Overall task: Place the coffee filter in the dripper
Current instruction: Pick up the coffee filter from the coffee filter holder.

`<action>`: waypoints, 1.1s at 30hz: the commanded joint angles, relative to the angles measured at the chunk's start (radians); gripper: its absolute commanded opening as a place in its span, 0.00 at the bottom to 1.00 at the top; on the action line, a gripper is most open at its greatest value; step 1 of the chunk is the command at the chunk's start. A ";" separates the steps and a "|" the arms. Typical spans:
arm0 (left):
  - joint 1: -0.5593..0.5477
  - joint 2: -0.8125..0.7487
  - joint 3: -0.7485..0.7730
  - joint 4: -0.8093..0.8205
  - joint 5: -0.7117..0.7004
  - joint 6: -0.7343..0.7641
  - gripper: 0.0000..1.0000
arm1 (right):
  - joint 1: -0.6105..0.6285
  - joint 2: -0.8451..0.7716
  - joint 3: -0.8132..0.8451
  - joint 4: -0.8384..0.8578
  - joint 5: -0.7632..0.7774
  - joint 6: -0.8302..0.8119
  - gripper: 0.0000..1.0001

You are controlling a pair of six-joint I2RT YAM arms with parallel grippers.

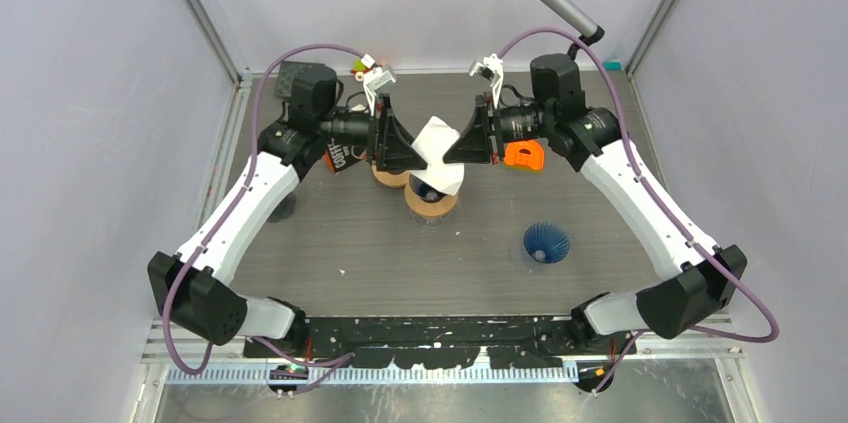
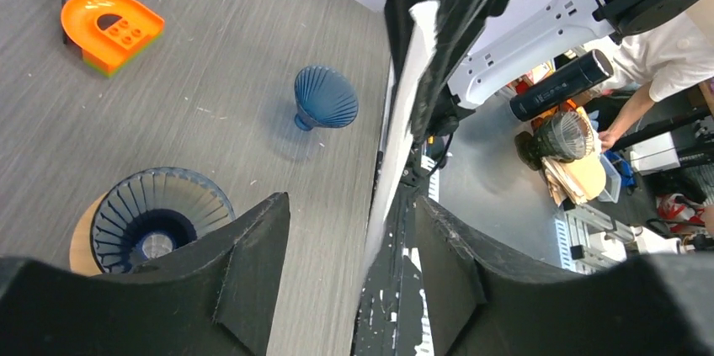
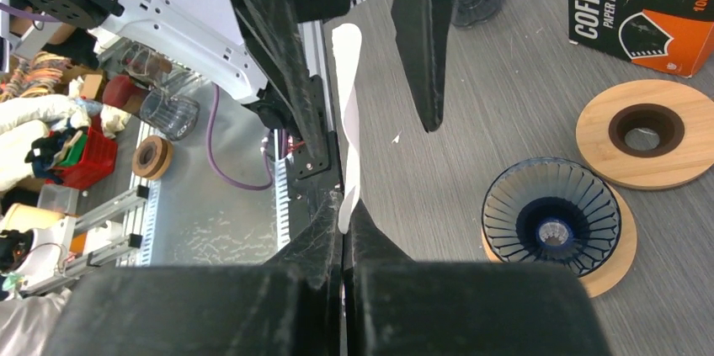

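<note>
**Coffee filter [image 1: 437, 135] pinched above dripper [image 1: 424, 188]**

Top view: the coffee filter hangs upright between both grippers, with the dripper on its wooden stand [image 1: 431, 209] just below and slightly nearer.
Left wrist: the left gripper [image 2: 352, 204] is spread, the sheet edge-on between its fingers.
Right wrist: the right gripper [image 3: 343, 225] is pressed together on the filter's edge, but lowering it likely falls to the left arm.

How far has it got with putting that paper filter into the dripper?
Done: the coffee filter is up off the table, roughly above the dripper on its wooden stand. In hand: the right gripper is pinched shut on the filter's edge, while the left gripper stands open around it. Left: the dripper is empty, so the filter must go down into it.
</note>
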 commanded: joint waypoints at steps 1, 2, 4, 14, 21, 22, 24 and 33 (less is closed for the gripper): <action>-0.004 -0.042 -0.027 0.095 0.037 -0.024 0.59 | -0.009 -0.047 -0.016 0.085 -0.012 0.051 0.01; -0.004 -0.043 -0.034 0.108 0.037 -0.032 0.58 | -0.010 -0.048 -0.021 0.094 -0.012 0.058 0.01; -0.004 -0.044 -0.049 0.127 0.040 -0.046 0.53 | -0.013 -0.048 -0.031 0.115 -0.016 0.073 0.00; -0.004 -0.050 -0.088 0.196 0.082 -0.087 0.00 | -0.052 -0.071 -0.027 0.081 0.031 0.041 0.31; -0.004 -0.064 -0.122 0.193 0.122 -0.067 0.00 | -0.133 -0.164 0.010 -0.061 0.097 -0.105 0.45; -0.004 -0.064 -0.124 0.193 0.125 -0.066 0.00 | -0.138 -0.172 0.010 -0.067 0.109 -0.111 0.45; -0.004 -0.064 -0.127 0.192 0.129 -0.069 0.00 | -0.140 -0.181 0.012 -0.071 0.128 -0.113 0.43; -0.010 -0.057 -0.134 0.193 0.122 -0.076 0.00 | -0.139 -0.121 0.053 -0.050 0.161 -0.067 0.37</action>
